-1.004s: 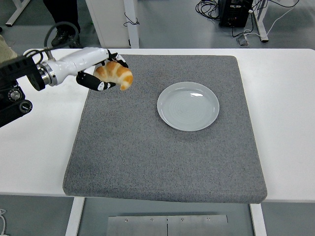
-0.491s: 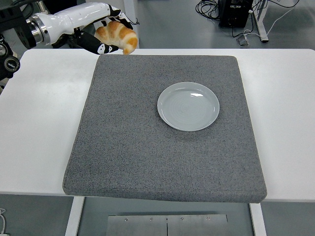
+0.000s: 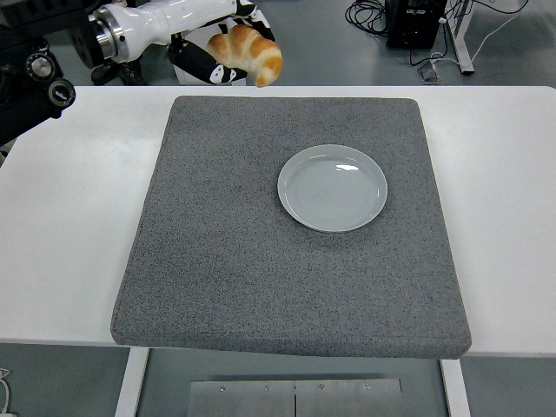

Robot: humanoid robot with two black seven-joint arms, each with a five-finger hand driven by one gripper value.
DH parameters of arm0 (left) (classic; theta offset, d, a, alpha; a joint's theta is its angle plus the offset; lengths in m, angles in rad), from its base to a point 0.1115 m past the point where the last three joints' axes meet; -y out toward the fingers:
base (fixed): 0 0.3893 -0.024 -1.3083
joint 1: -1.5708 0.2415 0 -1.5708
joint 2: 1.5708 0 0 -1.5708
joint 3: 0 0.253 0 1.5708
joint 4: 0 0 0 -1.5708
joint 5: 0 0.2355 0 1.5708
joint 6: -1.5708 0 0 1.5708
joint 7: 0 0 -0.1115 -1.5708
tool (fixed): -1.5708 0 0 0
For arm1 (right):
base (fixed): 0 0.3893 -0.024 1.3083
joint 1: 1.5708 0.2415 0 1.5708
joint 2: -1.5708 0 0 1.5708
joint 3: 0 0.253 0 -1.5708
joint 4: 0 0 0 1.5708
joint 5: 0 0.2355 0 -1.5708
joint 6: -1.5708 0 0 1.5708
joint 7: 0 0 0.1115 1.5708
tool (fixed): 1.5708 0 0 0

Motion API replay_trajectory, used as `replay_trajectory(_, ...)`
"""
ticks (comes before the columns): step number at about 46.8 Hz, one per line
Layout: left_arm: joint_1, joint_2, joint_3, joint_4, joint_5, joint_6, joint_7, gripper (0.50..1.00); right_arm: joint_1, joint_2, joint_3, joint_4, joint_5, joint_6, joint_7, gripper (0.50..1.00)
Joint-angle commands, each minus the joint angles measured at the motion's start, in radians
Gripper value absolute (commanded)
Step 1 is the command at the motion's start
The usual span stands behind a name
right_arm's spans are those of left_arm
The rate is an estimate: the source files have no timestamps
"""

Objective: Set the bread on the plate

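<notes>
My left hand (image 3: pixel 221 48) is raised high at the top left of the head view, beyond the mat's far edge. Its fingers are curled around a golden croissant (image 3: pixel 249 53), which hangs in the air with one tip pointing down to the right. A pale grey round plate (image 3: pixel 332 187) lies on the grey mat (image 3: pixel 287 261), right of centre, with nothing on it. The croissant is up and to the left of the plate, well apart from it. My right arm does not show.
The grey foam mat covers most of the white table (image 3: pixel 69 226). Behind the table are desk legs, cables (image 3: pixel 365 13) and a black box on the floor.
My left hand has lifted the croissant up and carried it to the right, from over the mat's far left corner toward the top centre.
</notes>
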Motion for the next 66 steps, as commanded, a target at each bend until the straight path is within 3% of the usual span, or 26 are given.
replay_trajectory(1, -0.010, -0.045, 0.000, 0.028, 0.001, 0.000, 0.000, 0.500, 0.000, 0.000, 0.000, 0.000, 0.000, 0.000, 0.000, 1.000)
replay_trajectory(21, -0.070, -0.256, 0.073, 0.194, 0.003, -0.009, -0.009, 0.500, 0.000, 0.000, -0.001, 0.000, 0.000, 0.000, 0.000, 1.000)
replay_trajectory(38, -0.067, -0.388, 0.082, 0.272, 0.010, -0.008, -0.015, 0.500, 0.000, 0.000, 0.000, 0.000, 0.000, 0.000, 0.000, 1.000)
replay_trajectory(45, -0.054, -0.457, 0.115, 0.338, 0.015, 0.009, -0.017, 0.500, 0.000, 0.000, 0.000, 0.000, 0.000, 0.000, 0.000, 1.000)
replay_trajectory(53, -0.048, -0.505, 0.201, 0.362, 0.001, 0.069, -0.021, 0.500, 0.000, 0.000, -0.001, 0.000, 0.000, 0.001, 0.000, 1.000)
replay_trajectory(66, 0.005, -0.566, 0.232, 0.474, 0.000, 0.080, -0.029, 0.500, 0.000, 0.000, 0.000, 0.000, 0.000, 0.001, 0.000, 1.000)
